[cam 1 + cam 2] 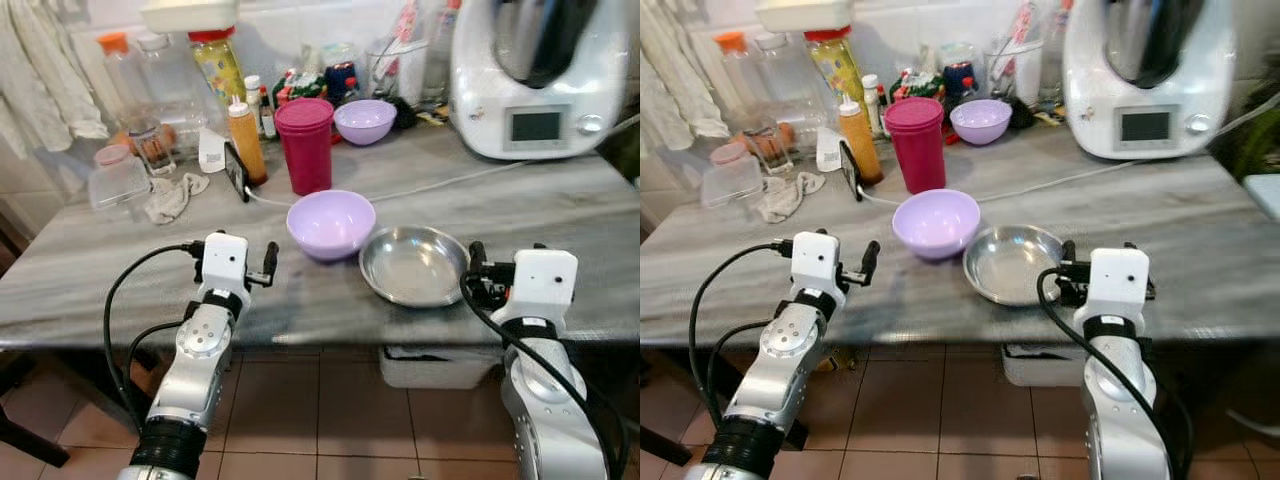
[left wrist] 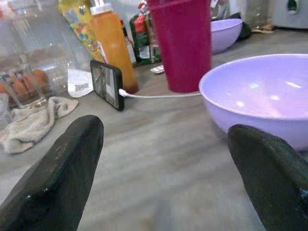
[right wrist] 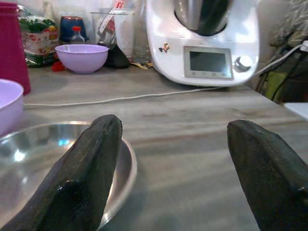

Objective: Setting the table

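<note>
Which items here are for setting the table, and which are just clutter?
For the job:
- near purple bowl
- steel plate
- left end effector, open beside the bowl
- right end effector, open at the plate's edge

Lying about:
- far purple bowl
- red cup
- phone on its cable
- rag
- orange bottle
- white appliance

White kitchen machine [image 1: 545, 75] cut off above
</note>
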Available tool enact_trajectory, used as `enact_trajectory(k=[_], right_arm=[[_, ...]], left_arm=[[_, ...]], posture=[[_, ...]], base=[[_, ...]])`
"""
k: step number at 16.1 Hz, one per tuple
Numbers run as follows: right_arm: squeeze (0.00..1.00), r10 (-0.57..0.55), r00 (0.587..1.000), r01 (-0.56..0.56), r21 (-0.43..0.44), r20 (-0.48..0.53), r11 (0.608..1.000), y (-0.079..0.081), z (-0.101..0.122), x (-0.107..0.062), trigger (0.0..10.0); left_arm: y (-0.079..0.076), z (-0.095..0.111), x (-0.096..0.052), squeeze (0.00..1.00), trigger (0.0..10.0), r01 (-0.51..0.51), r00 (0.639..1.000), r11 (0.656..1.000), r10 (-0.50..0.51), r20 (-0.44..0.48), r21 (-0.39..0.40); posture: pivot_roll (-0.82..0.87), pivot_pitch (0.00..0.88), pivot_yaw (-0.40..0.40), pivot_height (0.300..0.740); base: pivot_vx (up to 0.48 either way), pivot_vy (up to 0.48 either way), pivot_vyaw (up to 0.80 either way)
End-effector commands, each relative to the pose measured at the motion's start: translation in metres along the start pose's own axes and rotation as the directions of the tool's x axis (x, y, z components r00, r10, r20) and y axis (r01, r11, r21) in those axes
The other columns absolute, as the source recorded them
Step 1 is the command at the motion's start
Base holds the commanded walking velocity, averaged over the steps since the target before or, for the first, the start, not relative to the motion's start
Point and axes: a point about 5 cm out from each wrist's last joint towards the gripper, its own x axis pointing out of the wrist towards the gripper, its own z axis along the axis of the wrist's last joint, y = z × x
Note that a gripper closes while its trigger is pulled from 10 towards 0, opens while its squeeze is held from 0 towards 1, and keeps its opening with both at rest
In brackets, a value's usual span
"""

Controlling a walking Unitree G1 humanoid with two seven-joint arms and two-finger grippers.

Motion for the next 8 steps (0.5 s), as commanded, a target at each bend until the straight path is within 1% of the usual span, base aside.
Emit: enact_trajectory(k=[1,4,5,7,8], right_arm=[[0.00,0.002,1.000,-0.002,0.008,0.011,1.000,0.0010,0.0032,0.0036,10.0],[0.00,-0.001,1.000,0.001,0.005,0.004,1.000,0.0014,0.0024,0.0038,10.0],[0.00,0.006,1.000,-0.006,0.031,-0.018,1.000,0.0029,0.0001,0.0042,10.0],[0.00,0.006,0.999,-0.003,0.075,-0.032,0.997,0.0035,-0.0013,0.0051,10.0],[0.00,0.007,0.999,-0.005,0.083,-0.032,0.997,0.0035,-0.0013,0.0051,10.0]], left_arm=[[0.0068,-0.0004,-0.0012,0.00,10.0,-0.020,1.000,1.000,0.020,0.000,0.021],[0.0081,-0.0002,-0.0018,0.00,10.0,-0.018,1.000,0.999,0.018,0.000,0.027],[0.0088,-0.0006,-0.0020,0.00,10.0,-0.019,1.000,0.999,0.019,-0.001,0.028],[0.0087,-0.0005,-0.0018,0.00,10.0,-0.019,1.000,0.999,0.019,-0.001,0.031],[0.0085,-0.0005,-0.0020,0.00,10.0,-0.019,1.000,0.999,0.019,-0.001,0.031]], posture=[[-0.40,0.000,0.152,0.740],[-0.39,0.000,0.152,0.740],[-0.39,0.000,0.152,0.740],[-0.39,0.000,0.152,0.740],[-0.39,0.000,0.151,0.740]], base=[[-0.304,0.000,0.00],[-0.303,0.000,0.00],[-0.296,0.000,0.00],[-0.294,0.000,0.00],[-0.296,0.000,0.00]])
